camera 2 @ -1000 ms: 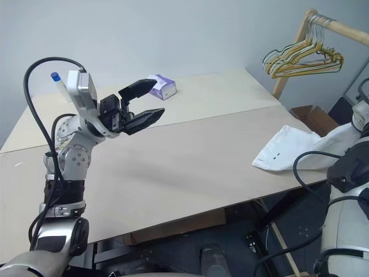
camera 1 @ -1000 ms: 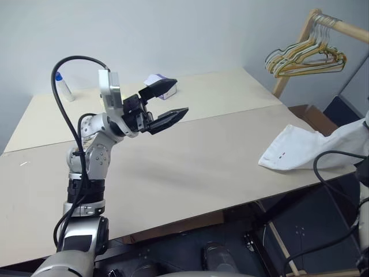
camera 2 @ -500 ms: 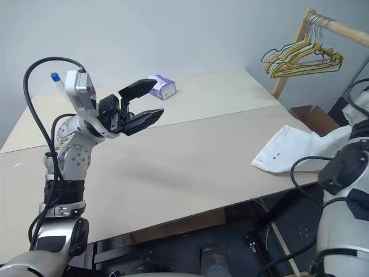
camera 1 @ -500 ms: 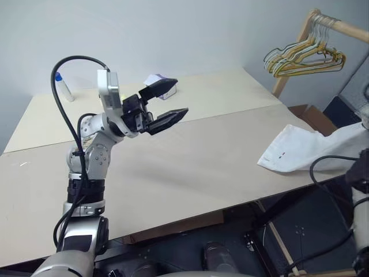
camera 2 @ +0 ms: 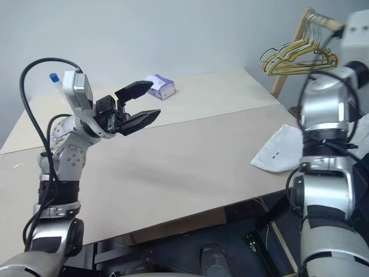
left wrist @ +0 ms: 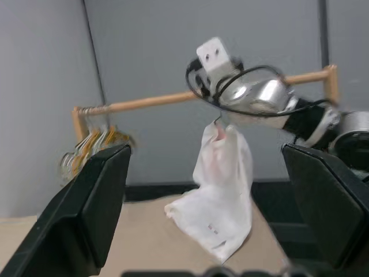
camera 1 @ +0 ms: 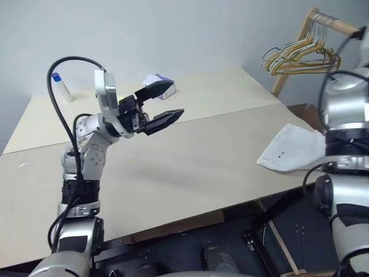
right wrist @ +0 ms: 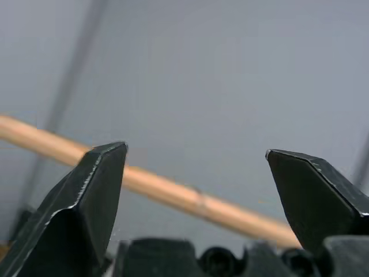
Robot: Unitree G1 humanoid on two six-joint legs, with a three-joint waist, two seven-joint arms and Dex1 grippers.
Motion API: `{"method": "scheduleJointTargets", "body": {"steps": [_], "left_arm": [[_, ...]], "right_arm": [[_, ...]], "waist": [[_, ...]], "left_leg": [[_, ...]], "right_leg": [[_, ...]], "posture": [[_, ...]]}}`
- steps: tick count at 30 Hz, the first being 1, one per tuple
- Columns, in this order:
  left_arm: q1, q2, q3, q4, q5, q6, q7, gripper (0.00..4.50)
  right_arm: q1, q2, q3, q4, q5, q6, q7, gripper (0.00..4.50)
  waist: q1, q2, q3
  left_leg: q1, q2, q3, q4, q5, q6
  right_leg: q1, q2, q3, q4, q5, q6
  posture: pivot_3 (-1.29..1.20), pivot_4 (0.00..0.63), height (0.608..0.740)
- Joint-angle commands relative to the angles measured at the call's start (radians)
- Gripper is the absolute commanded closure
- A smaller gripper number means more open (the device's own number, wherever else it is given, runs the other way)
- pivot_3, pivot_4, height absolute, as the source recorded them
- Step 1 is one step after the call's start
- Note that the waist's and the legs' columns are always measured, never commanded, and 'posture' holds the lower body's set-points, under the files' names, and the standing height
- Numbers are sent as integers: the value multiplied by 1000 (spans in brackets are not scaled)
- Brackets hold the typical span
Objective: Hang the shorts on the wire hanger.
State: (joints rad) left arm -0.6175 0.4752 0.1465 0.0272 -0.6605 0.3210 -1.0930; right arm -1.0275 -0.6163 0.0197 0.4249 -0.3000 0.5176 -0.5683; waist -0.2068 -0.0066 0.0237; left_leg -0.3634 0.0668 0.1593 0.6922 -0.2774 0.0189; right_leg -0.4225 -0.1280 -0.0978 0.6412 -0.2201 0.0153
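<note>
The white shorts [camera 1: 287, 150] hang from the rail over the table's right edge. In the left wrist view the shorts [left wrist: 222, 184] hang below the wooden rail [left wrist: 155, 101], and the hanger's hook shows at their top. The wire hanger is hidden but for its hook. My left gripper [camera 1: 176, 99] is open and empty above the table's left half, far from the shorts. The right arm [camera 1: 345, 109] stands upright in front of the shorts. My right gripper [right wrist: 196, 153] is open and empty, with the rail [right wrist: 173, 193] seen beyond its fingers.
A bunch of yellow, gold and greenish hangers [camera 1: 300, 57] hangs at the near end of the rail [camera 1: 328, 22]. At the table's back stand a purple and white box [camera 2: 163, 87] and a blue-capped bottle [camera 1: 61, 86]. A cardboard box [camera 1: 304, 112] sits on the floor past the right edge.
My right arm has swung up from the lower right edge and now stands in front of the shorts. The left arm has shifted slightly to the left, its gripper still open.
</note>
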Motion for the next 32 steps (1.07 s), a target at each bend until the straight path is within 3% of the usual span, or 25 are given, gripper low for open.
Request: {"method": "scheduleJointTargets", "body": {"steps": [1,3,12,21,32], "left_arm": [[34,70,65,8,33,-17,30,0],[93,112,101,-12,44,-13,54,0],[321,142,173,-156,63,3,201,0],[444,154,168,-243,97,0,263,0],[434,150,159,-229,99,14,284,0]], "right_arm": [[26,7,82,-138,58,-84,322,43],[72,-5,123,-218,110,-100,532,43],[283,-34,197,-365,221,-227,1032,43],[361,-38,271,-360,134,-273,1170,43],[396,0,275,-380,75,-275,1189,43]], "waist": [[3,0,0],[7,0,0],[121,-3,1],[215,-4,2],[221,-4,2]], "left_leg": [[0,0,0,0,0,0],[0,0,0,-1,0,0],[-4,1,0,-3,-1,1],[-7,1,0,-3,-1,1],[-8,1,1,-3,0,0]], "right_leg": [[1,0,0,0,0,0],[0,0,-1,-1,0,0],[-2,1,-4,-7,5,-8],[-3,1,-9,-11,6,-9],[-2,1,-13,-11,6,-9]], "posture": [[-96,0,740],[-65,0,740],[81,0,740],[135,0,740],[134,0,740]]}}
